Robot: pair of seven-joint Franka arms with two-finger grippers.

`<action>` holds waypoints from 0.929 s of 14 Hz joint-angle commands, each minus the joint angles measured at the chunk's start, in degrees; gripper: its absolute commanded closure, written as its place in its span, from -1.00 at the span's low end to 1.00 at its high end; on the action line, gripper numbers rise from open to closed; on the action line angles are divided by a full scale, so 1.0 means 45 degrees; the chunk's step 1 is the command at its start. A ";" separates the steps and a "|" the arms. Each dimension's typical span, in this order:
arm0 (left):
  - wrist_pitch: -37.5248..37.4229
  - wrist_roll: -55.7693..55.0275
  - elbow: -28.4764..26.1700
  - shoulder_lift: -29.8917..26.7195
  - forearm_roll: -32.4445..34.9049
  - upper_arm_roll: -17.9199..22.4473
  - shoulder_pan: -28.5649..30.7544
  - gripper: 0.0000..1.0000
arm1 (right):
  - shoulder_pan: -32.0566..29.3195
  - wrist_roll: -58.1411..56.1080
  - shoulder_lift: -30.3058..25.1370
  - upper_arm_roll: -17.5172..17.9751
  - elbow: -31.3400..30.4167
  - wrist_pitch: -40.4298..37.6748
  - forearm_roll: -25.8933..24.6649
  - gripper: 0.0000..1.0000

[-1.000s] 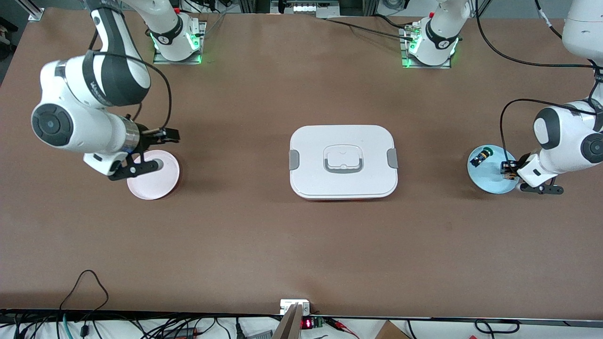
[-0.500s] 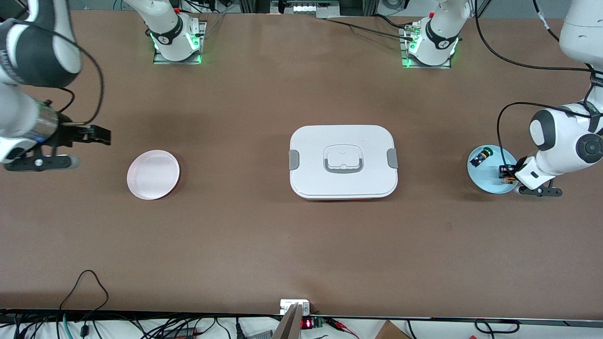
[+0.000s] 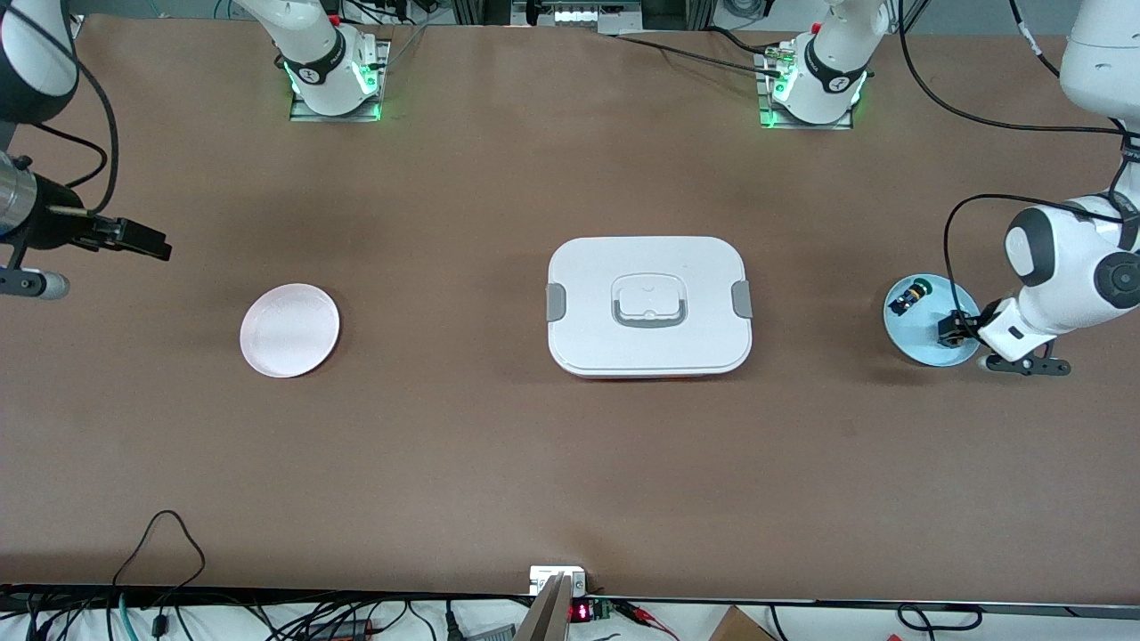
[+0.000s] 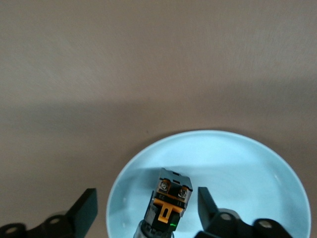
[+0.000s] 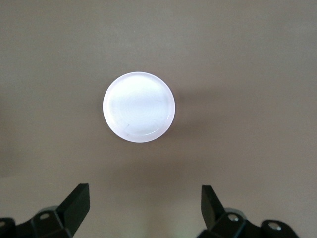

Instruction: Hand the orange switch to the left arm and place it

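I read this as the release step: my left gripper (image 3: 955, 329) is low over the pale blue plate (image 3: 917, 343) at the left arm's end of the surface, with the orange switch (image 4: 168, 208) lying on the plate between its two fingers (image 4: 205, 206). In the left wrist view the jaws stand wide apart on either side of the switch, with a clear gap at each side, so nothing is held any more. A second small component with a green cap (image 3: 910, 295) also lies on that plate, farther from the front camera, and I judge it sits well enough apart not to be caught. The next move, as I see it, calls for lifting the empty gripper clear and leaving the switch on the plate. After that no handover is left to do, so neither arm needs to sweep across the box (image 3: 648, 305), which sits in the middle of the surface between the two plates. The left arm is folded at its elbow, wrist tipped down at the plate. My right gripper (image 3: 134, 240) waits high at the right arm's end, its jaws spread wide and empty, looking down on the pink plate (image 5: 138, 107), which holds nothing.
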 commanded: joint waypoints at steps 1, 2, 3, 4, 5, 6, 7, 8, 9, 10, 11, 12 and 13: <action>-0.1367 0.0017 0.0335 -0.1436 0.0161 -0.0007 -0.0679 -1.00 | 0.0058 -0.0896 -0.1151 -0.0098 -0.1983 0.1423 -0.0265 -1.00; -0.2633 -0.0157 0.0957 -0.1827 0.0121 -0.0045 -0.0954 -1.00 | 0.0039 -0.0858 -0.1270 -0.0099 -0.2066 0.1370 -0.0188 -1.00; -0.3670 -0.0314 0.1582 -0.2121 -0.0228 -0.0065 -0.1324 -1.00 | 0.0019 -0.0838 -0.1368 -0.0118 -0.2067 0.1253 -0.0110 -1.00; -0.4589 -0.0605 0.2110 -0.2530 -0.0966 -0.0046 -0.1656 -1.00 | 0.0019 -0.0857 -0.1466 -0.0137 -0.1989 0.1001 -0.0109 -1.00; -0.5140 -0.0724 0.2463 -0.2882 -0.1457 -0.0046 -0.1795 -1.00 | -0.0001 -0.0876 -0.1486 -0.0196 -0.1892 0.0921 -0.0109 -1.00; -0.5571 -0.0745 0.2583 -0.3369 -0.1655 -0.0046 -0.2009 -1.00 | -0.0001 -0.0973 -0.1486 -0.0196 -0.1755 0.0901 -0.0109 -1.00; -0.5923 -0.0900 0.2642 -0.3915 -0.1908 -0.0046 -0.2224 -1.00 | -0.0039 -0.1032 -0.1428 -0.0196 -0.1580 0.0900 -0.0089 -1.00; -0.6410 -0.1230 0.2759 -0.4385 -0.2220 -0.0007 -0.2497 -1.00 | -0.0020 -0.1033 -0.1408 -0.0196 -0.1540 0.0862 -0.0070 -1.00; -0.7208 -0.1717 0.2856 -0.4892 -0.2359 0.0071 -0.2906 -1.00 | -0.0001 -0.1014 -0.1408 -0.0177 -0.1520 0.0707 -0.0070 -1.00; -0.7931 -0.2360 0.3031 -0.5284 -0.2341 0.0245 -0.3296 -1.00 | 0.0038 -0.1033 -0.1389 -0.0157 -0.1462 0.0666 -0.0089 -1.00; -0.8654 -0.3062 0.3265 -0.5597 -0.2341 0.0344 -0.3706 -1.00 | 0.0038 -0.1052 -0.1350 -0.0119 -0.1403 0.0666 -0.0109 -1.00; -0.9067 -0.3378 0.3461 -0.5871 -0.2321 0.0345 -0.3981 -1.00 | 0.0058 -0.0917 -0.1292 -0.0099 -0.1383 0.0685 -0.0109 -1.00; -0.9187 -0.3459 0.3579 -0.5970 -0.2321 0.0345 -0.4197 -1.00 | 0.0077 -0.0838 -0.1194 -0.0079 -0.1306 0.0802 -0.0109 -1.00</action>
